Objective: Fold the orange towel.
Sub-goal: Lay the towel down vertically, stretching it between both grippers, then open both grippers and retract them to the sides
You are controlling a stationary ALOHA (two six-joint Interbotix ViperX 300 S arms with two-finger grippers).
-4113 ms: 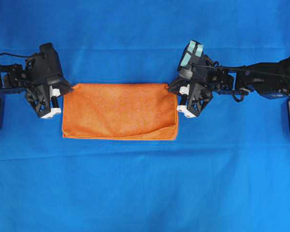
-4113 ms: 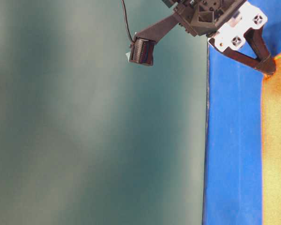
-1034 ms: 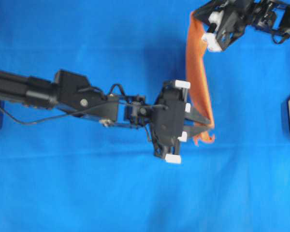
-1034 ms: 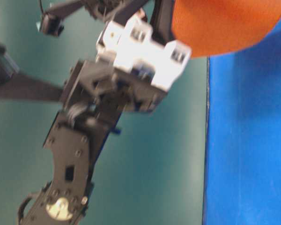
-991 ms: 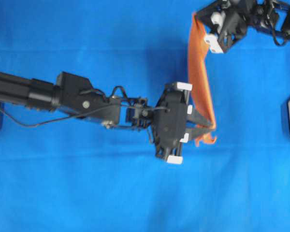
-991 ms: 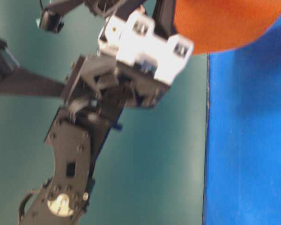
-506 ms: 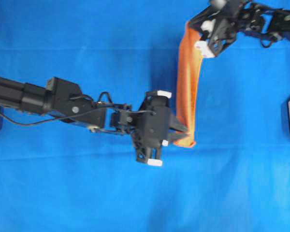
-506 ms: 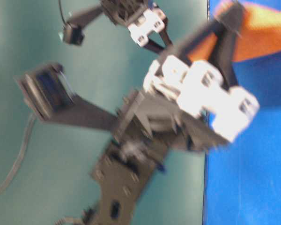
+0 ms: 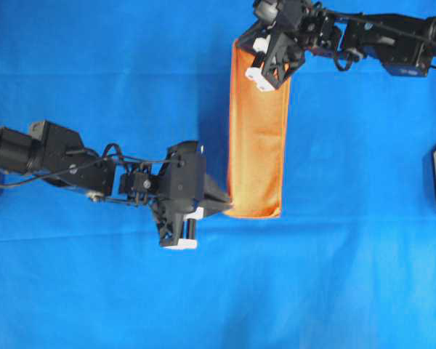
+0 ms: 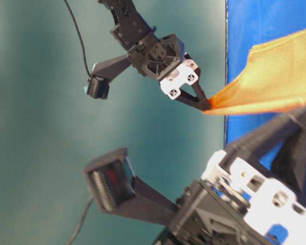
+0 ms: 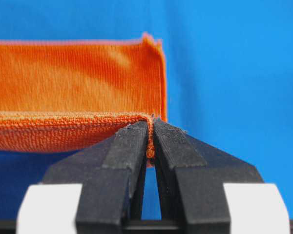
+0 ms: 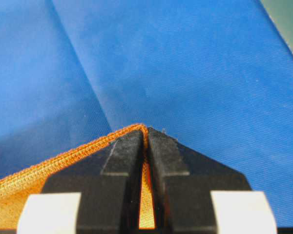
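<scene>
While the overhead view is looking down, the orange towel is hanging as a long narrow strip above the blue counter, stretched between two corners. The left claw is pinching the near corner and the right claw the far one, probably so the cloth stays taut for the next fold.

From counter level, the right claw is gripping a pointed corner of the towel, which is spreading away from it clear of the surface.

At the left wrist, the claw is squeezing shut on the hem, the towel running off leftward.

At the right wrist, the claw is likewise clamping its corner of the towel, with blue cloth beyond.
</scene>
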